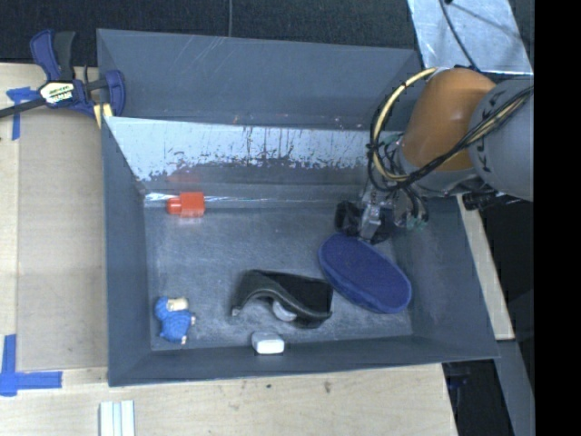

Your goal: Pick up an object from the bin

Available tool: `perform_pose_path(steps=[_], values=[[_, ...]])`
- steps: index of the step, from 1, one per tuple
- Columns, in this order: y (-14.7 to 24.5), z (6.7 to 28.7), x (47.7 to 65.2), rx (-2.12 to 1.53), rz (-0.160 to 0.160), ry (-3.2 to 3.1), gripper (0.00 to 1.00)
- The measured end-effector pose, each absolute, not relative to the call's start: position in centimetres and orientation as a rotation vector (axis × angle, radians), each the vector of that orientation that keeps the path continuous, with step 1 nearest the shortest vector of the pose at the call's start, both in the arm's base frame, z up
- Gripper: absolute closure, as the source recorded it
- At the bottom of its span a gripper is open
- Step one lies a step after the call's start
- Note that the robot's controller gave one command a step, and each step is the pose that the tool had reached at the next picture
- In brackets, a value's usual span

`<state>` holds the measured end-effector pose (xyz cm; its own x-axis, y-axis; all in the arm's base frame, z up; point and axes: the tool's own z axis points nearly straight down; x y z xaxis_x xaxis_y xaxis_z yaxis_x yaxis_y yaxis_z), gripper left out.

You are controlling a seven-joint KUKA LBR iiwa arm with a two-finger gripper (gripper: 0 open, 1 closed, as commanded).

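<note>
Gripper: low over the right part of the grey bin, at the upper left end of the dark blue oval pad; contact unclear.
Grip state: cannot tell.
Dark blue oval pad: flat on the floor, right of centre, long axis running upper left to lower right.
Black curved piece: just left of the pad.
White bit: by the front wall.
Orange block: back left.
Blue-and-yellow figure: front left corner.

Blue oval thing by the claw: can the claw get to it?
Probably yes. The claw is right at the upper edge of the blue oval thing, and nothing lies on top of it. The black curved thing lies just to its left.
</note>
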<state>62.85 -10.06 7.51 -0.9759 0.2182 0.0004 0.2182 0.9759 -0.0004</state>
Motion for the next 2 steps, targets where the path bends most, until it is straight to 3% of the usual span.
perform_pose_path(steps=[1,2], values=[[-10.1,10.0,63.0,-0.344,0.002,-3.133,1.0],[-10.1,16.0,63.3,-0.341,0.001,-3.134,1.0]])
